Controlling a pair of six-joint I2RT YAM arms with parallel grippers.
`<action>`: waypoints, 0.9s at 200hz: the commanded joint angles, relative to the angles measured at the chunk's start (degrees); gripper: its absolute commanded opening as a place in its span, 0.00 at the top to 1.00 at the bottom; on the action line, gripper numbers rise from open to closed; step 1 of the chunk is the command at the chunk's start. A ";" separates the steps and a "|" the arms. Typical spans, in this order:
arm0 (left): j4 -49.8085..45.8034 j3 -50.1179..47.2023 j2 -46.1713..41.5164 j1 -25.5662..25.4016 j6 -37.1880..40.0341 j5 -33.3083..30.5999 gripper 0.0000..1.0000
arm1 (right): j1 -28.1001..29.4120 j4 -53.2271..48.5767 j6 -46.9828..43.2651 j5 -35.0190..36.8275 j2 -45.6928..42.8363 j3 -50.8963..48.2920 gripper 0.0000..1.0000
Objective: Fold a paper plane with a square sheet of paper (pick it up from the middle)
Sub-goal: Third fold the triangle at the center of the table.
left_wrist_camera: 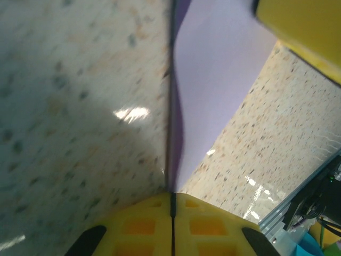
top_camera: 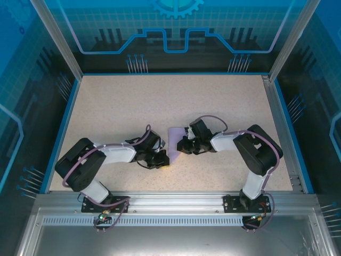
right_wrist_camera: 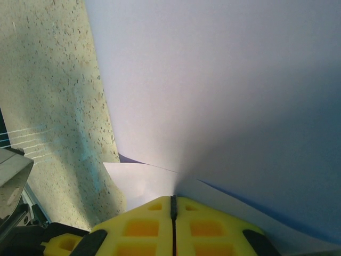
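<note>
Paper (top_camera: 175,136) is mid-tabletop (top_camera: 128,101), between the two claws, partly raised and bowed rather than flat. Left claw (left_wrist_camera: 171,198) is closed tight and pinches the paper edge-on at the pad seam. Right claw (right_wrist_camera: 173,200) is also closed, with paper clamped and fanning out above it; layers seem to overlap there. Likely very light, thin, floppy and smooth: it creases at any squeeze and may slip or tear if the claws pull apart. Best hold is probably a shallow pinch near an edge or crease, leaving slack.
</note>
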 commanded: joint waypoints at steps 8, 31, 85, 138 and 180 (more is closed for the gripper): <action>-1.97 -0.40 -6.03 0.08 -1.94 -1.20 0.88 | -0.86 -2.42 0.31 3.03 1.33 -1.58 0.93; 0.43 1.53 -6.55 0.05 -2.81 -0.31 0.86 | -0.91 -2.55 0.18 3.04 1.46 -1.38 0.93; 5.05 7.11 3.44 0.04 -3.60 1.24 0.85 | -0.78 -2.36 0.40 3.12 1.55 -1.38 0.93; 0.28 3.38 5.00 0.02 -2.59 -2.54 0.86 | -0.83 -2.42 0.31 3.11 1.83 -1.29 0.93; -3.40 -2.32 1.50 0.04 -1.68 -4.26 0.86 | -0.77 -2.78 0.31 3.39 1.82 -1.32 0.92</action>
